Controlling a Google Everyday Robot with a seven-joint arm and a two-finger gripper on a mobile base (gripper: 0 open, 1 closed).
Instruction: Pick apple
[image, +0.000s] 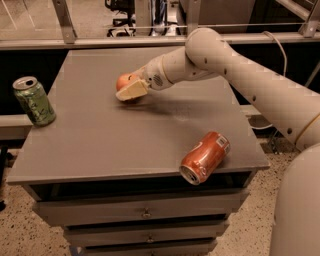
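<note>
The apple (123, 80) is small, round and orange-red, and rests on the grey table top (100, 140) a little left of its middle, toward the back. My gripper (128, 90) reaches in from the right on the white arm (225, 60). Its cream-coloured tip lies right against the apple's near side and covers the apple's lower right part. The apple rests on the table.
A green soda can (34, 100) stands upright at the table's left edge. An orange-red soda can (205, 157) lies on its side near the front right corner. Drawers (145, 215) are below the top. A rail (100, 42) runs behind.
</note>
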